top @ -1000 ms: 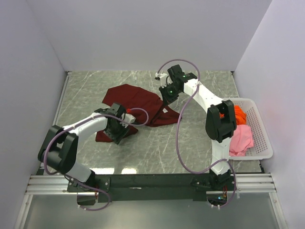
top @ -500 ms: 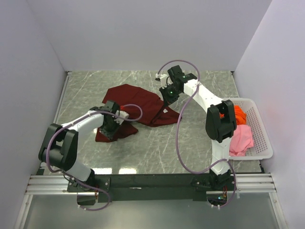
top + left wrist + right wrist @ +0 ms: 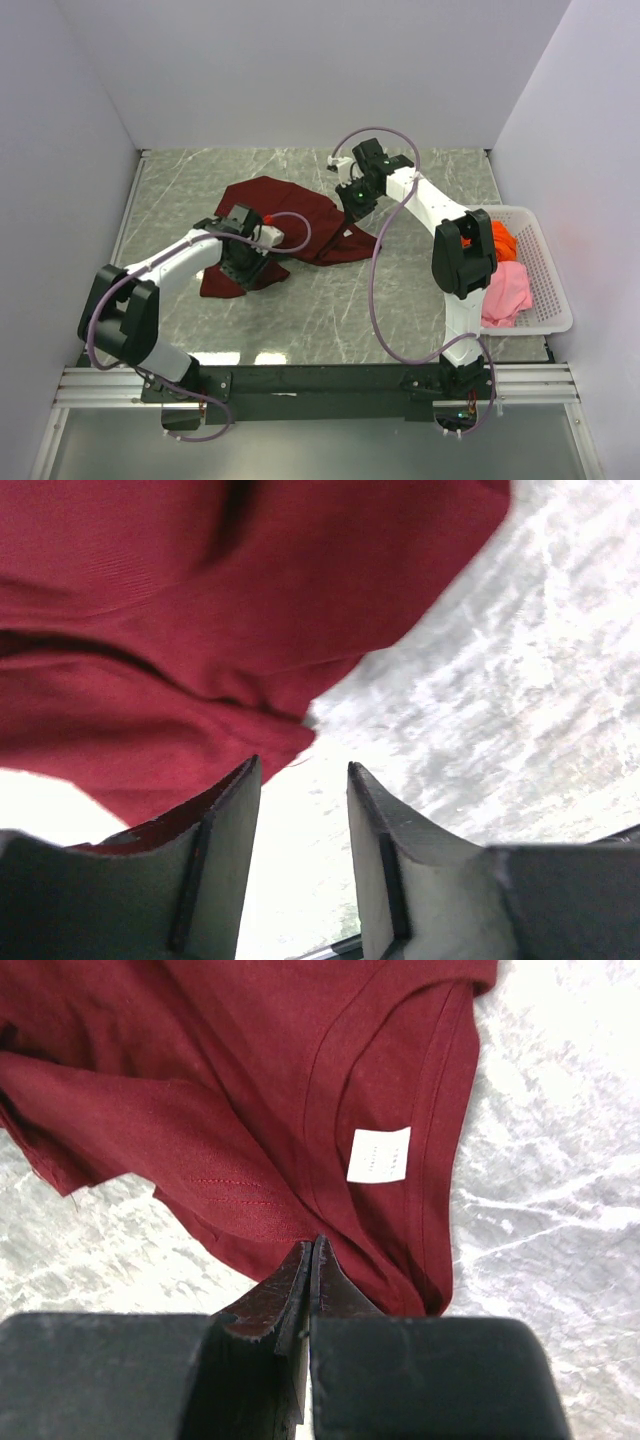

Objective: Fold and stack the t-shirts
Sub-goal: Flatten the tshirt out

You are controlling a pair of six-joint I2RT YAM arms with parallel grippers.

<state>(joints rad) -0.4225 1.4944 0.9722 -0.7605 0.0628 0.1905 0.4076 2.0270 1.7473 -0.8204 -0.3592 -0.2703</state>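
Note:
The dark maroon t-shirt (image 3: 290,208) lies crumpled on the marble table, left of centre. My left gripper (image 3: 245,262) hovers over its near-left end. In the left wrist view the left gripper (image 3: 302,765) is open with only table between the jaws, and maroon cloth (image 3: 200,630) lies just past the fingertips. My right gripper (image 3: 352,203) is at the shirt's far-right edge. In the right wrist view the right gripper (image 3: 312,1242) is shut, its tips pinching maroon cloth (image 3: 200,1110) near the collar and the white label (image 3: 379,1154). The orange t-shirt (image 3: 502,240) and the pink t-shirt (image 3: 505,290) lie in the basket.
A white perforated basket (image 3: 548,255) stands at the right edge of the table, beside the right arm. Pale walls close in the table on the left, back and right. Purple cables loop over both arms.
My left gripper shifted left over the shirt's near end, then came back right. My right gripper and the shirt have hardly moved.

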